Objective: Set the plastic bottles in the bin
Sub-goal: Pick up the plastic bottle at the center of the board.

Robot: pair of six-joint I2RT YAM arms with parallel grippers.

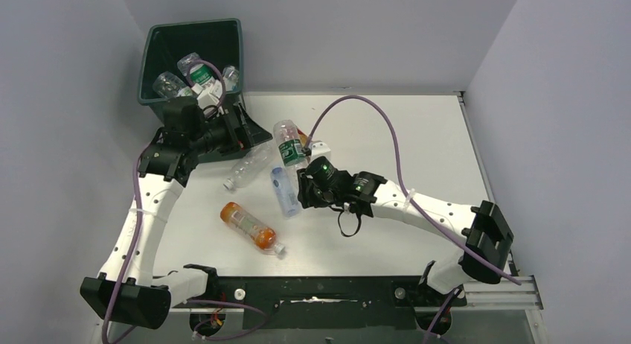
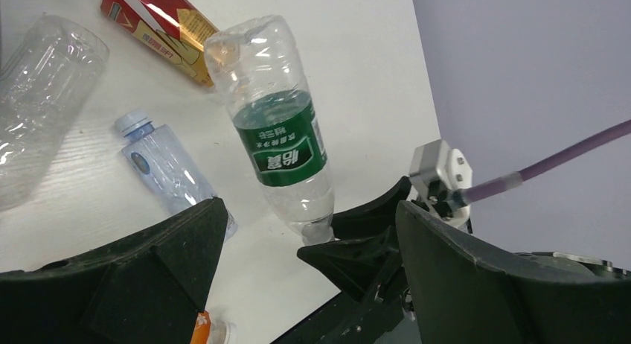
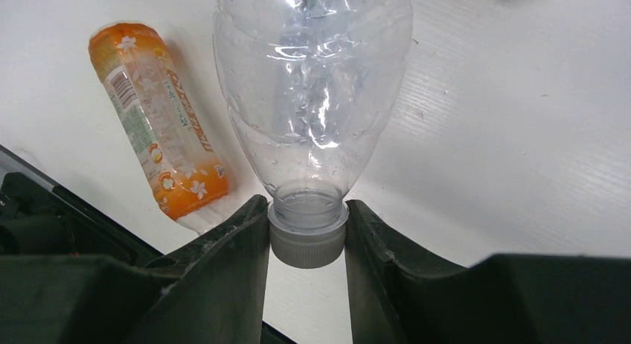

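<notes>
**Top view.** The bin [image 1: 160, 57] stands at the far left corner of the table [image 1: 417, 150], with several clear bottles [image 1: 195, 74] lying inside it. The left gripper [image 1: 249, 132] sits just beside the bin's near right corner and points right. Its finger gap cannot be told from this view. The right gripper [image 1: 305, 182] is at mid-table, closed on the cap end of the green-label bottle [image 1: 289, 152], whose body runs away toward the far side.

Three bottles lie loose on the table:
- a clear bottle [image 1: 249, 165], just left of the held one
- a blue-cap bottle [image 1: 284, 193], close against the right gripper's left side
- an orange bottle [image 1: 249, 226], nearer and apart from the others

**Left wrist view.** The fingers [image 2: 149, 277] are spread wide with nothing gripped. Beyond them the green-label bottle [image 2: 279, 135] is tilted, base up and cap down in the right gripper [image 2: 350, 243]. The blue-cap bottle [image 2: 167, 169] lies flat beside it, and the clear bottle [image 2: 41, 113] lies flat further out. A red and gold carton [image 2: 160, 27] lies behind, with one end just by the green-label bottle's base.

**Right wrist view.** Both fingers [image 3: 223, 269] press the sides of the pale cap, so the right gripper [image 3: 307, 243] holds the bottle by its cap. The bottle body [image 3: 312, 98] extends away from the camera. Whether its base touches the table cannot be told. The orange bottle [image 3: 160, 135] lies flat on the table, near-left of the gripper.
</notes>
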